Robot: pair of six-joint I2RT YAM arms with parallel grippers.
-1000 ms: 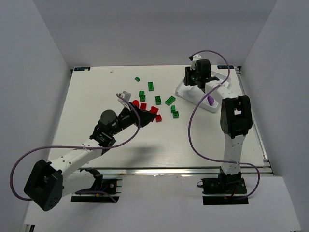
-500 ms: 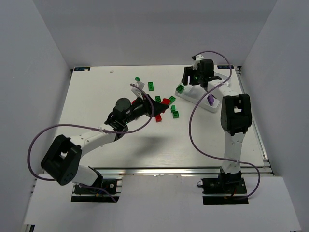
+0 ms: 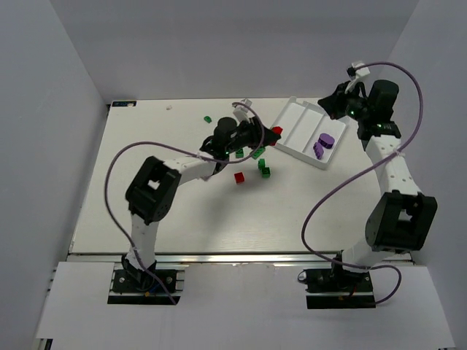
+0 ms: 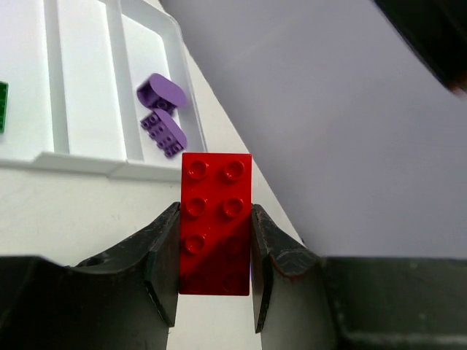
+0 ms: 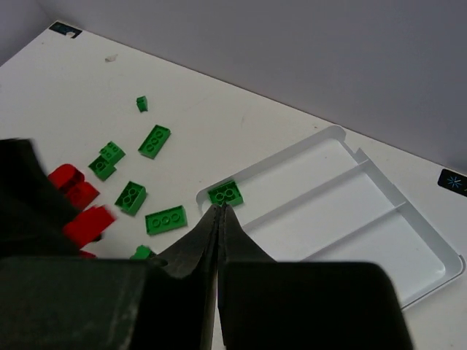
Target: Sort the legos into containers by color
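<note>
**Red brick gripped at the tray's corner**

Nearest the bases, a loose red brick (image 3: 238, 177) lies on the table (image 3: 146, 182) with bare board around it. Green bricks (image 3: 262, 168) scatter beyond. The left gripper (image 4: 215, 219) clamps a studded red block (image 4: 216, 186) by its long sides, beside a corner of the white tray (image 3: 295, 120). Two purple pieces (image 4: 163, 133) lie in one outer compartment and a green piece (image 5: 225, 193) in the other. Farthest, the right gripper (image 5: 219, 211) hangs closed and empty.

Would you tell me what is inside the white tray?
Two purple bricks in one outer compartment, one green brick in the other; the middle looks bare. From above, the left end effector hides that corner.
</note>
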